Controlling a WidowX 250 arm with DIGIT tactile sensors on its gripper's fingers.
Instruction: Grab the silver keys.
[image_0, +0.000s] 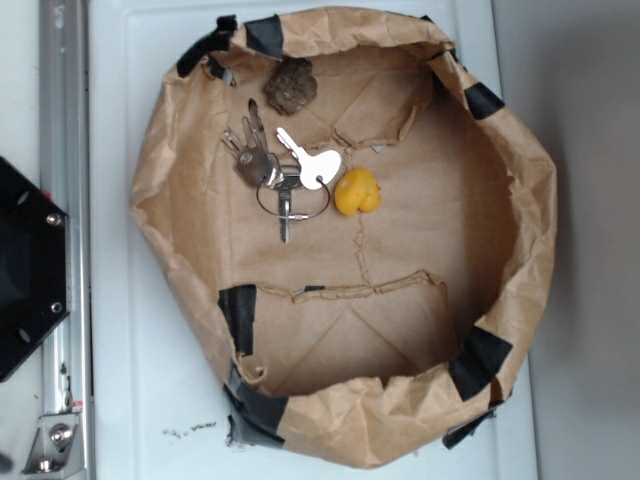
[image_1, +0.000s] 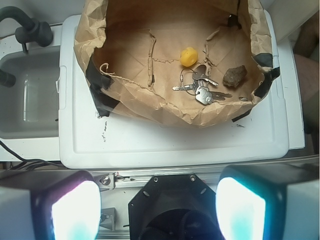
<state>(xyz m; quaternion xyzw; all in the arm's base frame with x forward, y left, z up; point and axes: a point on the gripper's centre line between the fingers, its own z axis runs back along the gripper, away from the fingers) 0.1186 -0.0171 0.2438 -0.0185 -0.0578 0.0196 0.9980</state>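
While spread wide above — gripper (image_1: 159, 200) fingers (image_1: 75, 210) apart, silver keys (image_0: 277, 172) beside yellow toy (image_0: 357, 192).

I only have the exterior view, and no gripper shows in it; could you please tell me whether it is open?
Observer: Yes, the wrist view shows the gripper open, its fingers wide apart with nothing between them.
Operator: Thank you. Where is it relative to the keys?
Observer: Outside the paper bag, on its near side; the keys lie inside, beyond the bag's wall, untouched.
Operator: Is anything beside the white board?
Observer: A grey basin sits along one edge.
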